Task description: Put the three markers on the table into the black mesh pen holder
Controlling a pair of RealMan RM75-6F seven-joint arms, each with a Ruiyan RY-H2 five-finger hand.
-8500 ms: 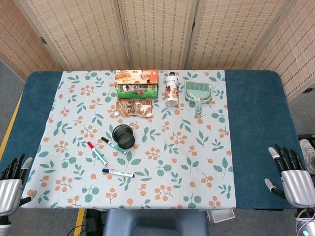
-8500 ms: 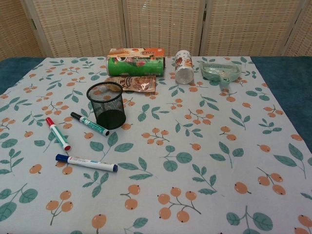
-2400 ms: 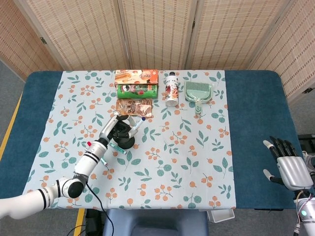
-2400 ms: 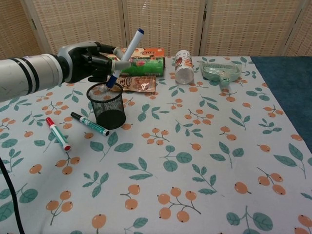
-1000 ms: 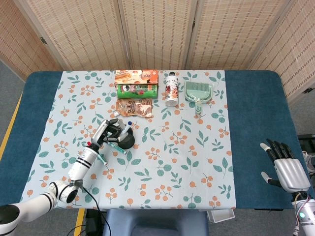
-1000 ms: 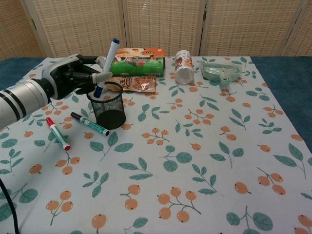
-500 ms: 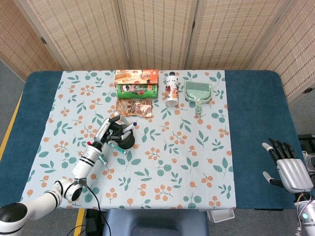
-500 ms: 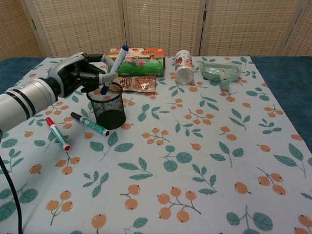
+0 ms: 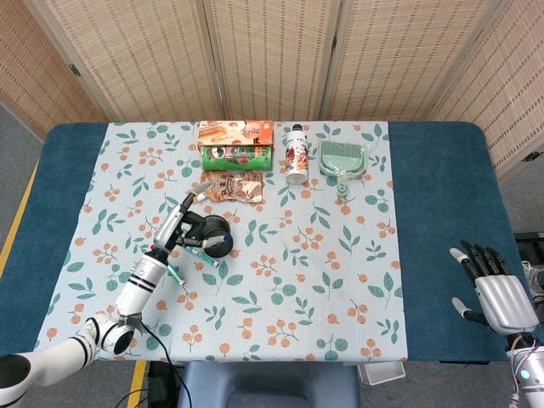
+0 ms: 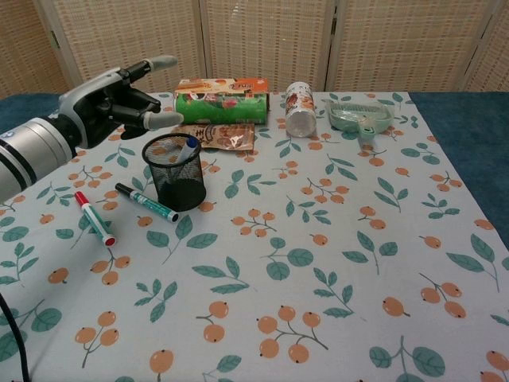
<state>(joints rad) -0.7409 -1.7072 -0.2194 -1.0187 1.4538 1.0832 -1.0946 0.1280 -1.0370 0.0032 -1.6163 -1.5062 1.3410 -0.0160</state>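
While my left hand (image 10: 111, 102) hangs above the worktop (image 9: 442, 212) just left of the black mesh pen holder (image 10: 173, 172), its fingers (image 10: 163, 119) are spread apart and it holds nothing. One finger reaches over the holder's left rim without touching it, as far as the chest view shows. Inside the holder stands the blue marker (image 10: 187, 149), leaning, its blue cap against the right inner wall at the rim. Two markers lie outside on the floral cloth (image 10: 318, 239), toward the left edge of the worktop: the black-capped green marker (image 10: 145, 202) just beside the holder's base on its near-left side, and the red-capped marker (image 10: 94, 218) further left, apart from it. My right hand (image 9: 497, 293) hangs above the near right corner of the worktop, fingers extended and apart, holding nothing. Along the far edge stand a snack box (image 10: 220, 84), a green can (image 10: 221, 107) on its side, a foil packet (image 10: 216, 136), a bottle (image 10: 300, 109) and a green dustpan (image 10: 359, 116).
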